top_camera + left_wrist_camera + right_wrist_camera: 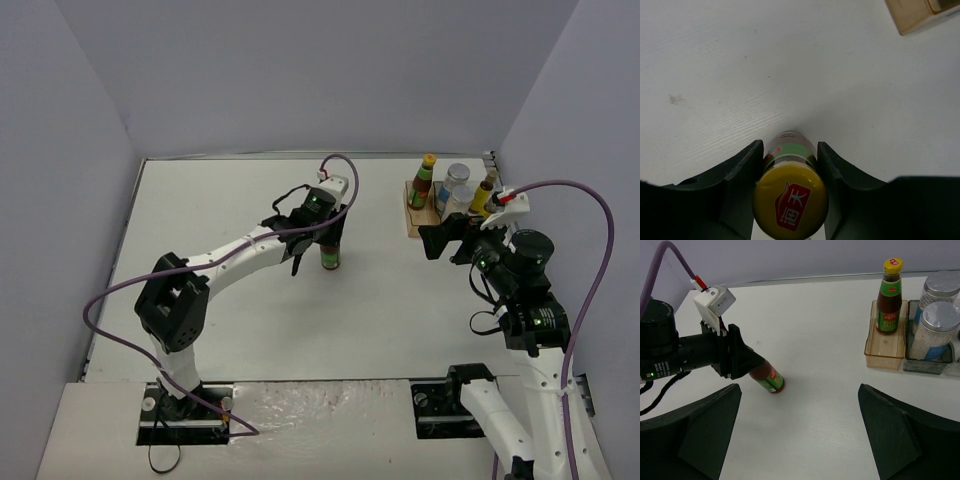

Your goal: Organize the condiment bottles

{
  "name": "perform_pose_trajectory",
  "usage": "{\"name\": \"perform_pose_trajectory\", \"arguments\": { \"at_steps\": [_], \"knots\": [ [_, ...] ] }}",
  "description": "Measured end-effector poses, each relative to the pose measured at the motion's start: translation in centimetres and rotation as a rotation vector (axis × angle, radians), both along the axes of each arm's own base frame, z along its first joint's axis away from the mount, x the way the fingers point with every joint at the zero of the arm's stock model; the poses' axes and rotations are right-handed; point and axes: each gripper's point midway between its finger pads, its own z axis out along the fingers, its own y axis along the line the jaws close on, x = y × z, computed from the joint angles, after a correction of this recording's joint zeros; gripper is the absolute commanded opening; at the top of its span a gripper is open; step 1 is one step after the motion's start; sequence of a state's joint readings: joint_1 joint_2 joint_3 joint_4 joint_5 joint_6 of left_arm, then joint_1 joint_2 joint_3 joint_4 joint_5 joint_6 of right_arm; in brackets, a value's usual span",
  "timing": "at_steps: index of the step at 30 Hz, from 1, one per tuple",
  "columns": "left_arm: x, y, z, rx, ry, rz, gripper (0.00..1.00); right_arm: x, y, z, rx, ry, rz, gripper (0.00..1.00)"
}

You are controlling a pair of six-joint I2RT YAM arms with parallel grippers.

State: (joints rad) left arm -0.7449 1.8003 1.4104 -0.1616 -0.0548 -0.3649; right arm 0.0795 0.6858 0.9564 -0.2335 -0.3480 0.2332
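Yellow-capped bottle (767,379) tilted, clear of tray (885,357) | left claw (790,150) clamped on it | right claw (798,390) wide, empty

We read white characters 海天 on a red patch on the yellow cap (790,202) of the dark bottle (788,149). Upright bottle (889,296) label: too small for us to read.

White table (300,330), tray (418,226) at far-right corner
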Motion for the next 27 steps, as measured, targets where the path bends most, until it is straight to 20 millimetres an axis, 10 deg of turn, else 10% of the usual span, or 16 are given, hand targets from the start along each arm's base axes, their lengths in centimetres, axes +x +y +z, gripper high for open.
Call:
{"name": "perform_pose_trajectory", "arguments": {
  "at_steps": [12,18,27],
  "knots": [
    [-1.4,-2.2,-0.5,0.007,0.020,-0.077,0.91,0.0,-0.3,-0.6,-0.032,0.016,-0.004,1.00],
    [-1.6,-2.4,1.1,-0.016,0.006,-0.083,0.97,0.4,-0.3,-1.3,-0.057,0.034,0.003,1.00],
    [-4.6,0.6,12.8,-0.161,-0.132,-0.079,0.97,2.3,0.1,-2.4,-0.105,0.092,0.031,1.00]
  ]
}}
